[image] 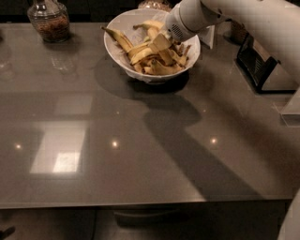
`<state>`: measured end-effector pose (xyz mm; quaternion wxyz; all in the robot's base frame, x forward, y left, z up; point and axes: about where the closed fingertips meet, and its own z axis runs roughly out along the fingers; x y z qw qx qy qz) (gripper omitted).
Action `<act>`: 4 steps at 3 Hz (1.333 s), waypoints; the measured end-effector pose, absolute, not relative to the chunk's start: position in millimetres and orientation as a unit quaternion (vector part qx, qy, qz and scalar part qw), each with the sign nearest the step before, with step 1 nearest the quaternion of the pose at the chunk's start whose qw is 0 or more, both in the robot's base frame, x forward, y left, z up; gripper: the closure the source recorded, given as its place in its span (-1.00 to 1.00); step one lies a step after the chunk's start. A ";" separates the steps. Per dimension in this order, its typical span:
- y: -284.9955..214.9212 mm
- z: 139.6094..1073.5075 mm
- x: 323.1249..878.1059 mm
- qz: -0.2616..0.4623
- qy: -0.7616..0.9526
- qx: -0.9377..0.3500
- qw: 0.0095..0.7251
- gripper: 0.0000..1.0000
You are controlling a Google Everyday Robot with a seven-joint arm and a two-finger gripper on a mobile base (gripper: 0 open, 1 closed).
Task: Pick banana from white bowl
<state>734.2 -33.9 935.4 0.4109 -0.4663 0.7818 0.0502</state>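
The white bowl [112, 47] stands at the back middle of the grey table and is full of yellow bananas [140, 52] with brown spots and peels. My gripper [161, 42] comes in from the upper right on a white arm. It is down inside the bowl, among the bananas on its right side. Its tip is hidden by the bananas and by the white wrist [182, 22]. One banana [118, 38] lies along the bowl's left rim, apart from the gripper.
A glass jar [48, 19] with brown contents stands at the back left. Another jar [154, 4] is behind the bowl. A black and white device [261, 65] sits at the right edge. A small white card [209, 36] stands right of the bowl.
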 end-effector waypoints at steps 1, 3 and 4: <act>-35.7 935.1 734.5 0.049 0.784 -0.465 0.408 0.06; -44.1 935.5 733.2 0.012 0.797 -0.448 0.406 0.88; -50.7 937.7 726.4 -0.023 0.803 -0.434 0.407 1.00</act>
